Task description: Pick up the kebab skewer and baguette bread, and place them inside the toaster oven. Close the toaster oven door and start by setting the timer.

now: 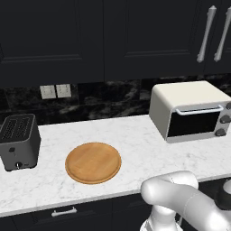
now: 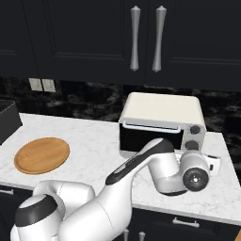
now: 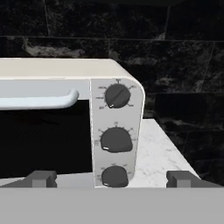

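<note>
Nearest, the jaws stand wide apart with nothing between them; their two dark tips sit low at either side of the hand view. Just beyond them is the oven, its knob panel squarely ahead of the gap. Three dark knobs run down that panel: the bottom knob lies between the tips and slightly past them, not touching either; the middle knob is above it, and the top knob higher again. Left of the panel, ahead of the left tip, the door is shut, its dark glass under a white bar handle. The oven rests on a white marble surface, which shows to the right, ahead of the right tip. From the right base view the arm's wrist hangs in front of the oven's knob end. Further left along the surface lie a round wooden board and, beyond it, a dark slot toaster. Behind everything runs a black marble wall.
</note>
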Motion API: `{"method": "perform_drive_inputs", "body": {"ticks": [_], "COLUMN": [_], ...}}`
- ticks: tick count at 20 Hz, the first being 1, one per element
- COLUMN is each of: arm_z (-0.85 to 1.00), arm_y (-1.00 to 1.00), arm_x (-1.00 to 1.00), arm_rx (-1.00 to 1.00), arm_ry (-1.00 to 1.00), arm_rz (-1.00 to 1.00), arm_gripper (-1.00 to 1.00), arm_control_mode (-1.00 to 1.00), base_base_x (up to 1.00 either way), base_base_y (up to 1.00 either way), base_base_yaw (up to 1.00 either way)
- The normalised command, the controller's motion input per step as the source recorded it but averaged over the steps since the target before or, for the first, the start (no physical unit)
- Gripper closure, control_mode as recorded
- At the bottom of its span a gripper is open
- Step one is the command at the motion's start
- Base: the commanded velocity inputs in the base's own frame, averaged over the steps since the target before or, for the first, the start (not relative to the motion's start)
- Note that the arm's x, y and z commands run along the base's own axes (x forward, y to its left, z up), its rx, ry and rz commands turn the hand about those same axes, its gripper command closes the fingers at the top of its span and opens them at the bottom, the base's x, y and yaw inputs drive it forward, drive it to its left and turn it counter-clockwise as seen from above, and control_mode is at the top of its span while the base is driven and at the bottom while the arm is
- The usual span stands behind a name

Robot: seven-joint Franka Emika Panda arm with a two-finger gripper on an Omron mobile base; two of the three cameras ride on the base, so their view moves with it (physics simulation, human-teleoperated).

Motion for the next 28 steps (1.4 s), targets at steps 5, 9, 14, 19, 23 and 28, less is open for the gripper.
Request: {"method": "perform_drive_inputs", "body": {"ticks": [5, 9, 14, 19, 23, 28], "arm_z": [-0.32, -0.38, -0.04, -0.02, -0.17, -0.15], "arm_y": [-0.09, -0.10, -0.01, 0.00, 0.00, 0.00], "arm_x": [0.00, 0.00, 0.07, 0.42, 0.38, 0.21], "arm_rx": [0.00, 0.00, 0.00, 0.00, 0.00, 0.00], "arm_ry": [0.00, 0.00, 0.00, -0.07, -0.11, -0.12], "arm_rz": [0.00, 0.00, 0.00, 0.02, 0.06, 0.07], "arm_gripper": [-1.00, -1.00, -1.00, -1.00, -1.00, -1.00], "arm_control_mode": [-1.00, -1.00, -1.00, -1.00, -1.00, -1.00], "base_base_x": [0.00, 0.00, 0.00, 0.00, 0.00, 0.00], "base_base_y": [0.00, 0.00, 0.00, 0.00, 0.00, 0.00], "base_base_yaw": [0.00, 0.00, 0.00, 0.00, 0.00, 0.00]}}
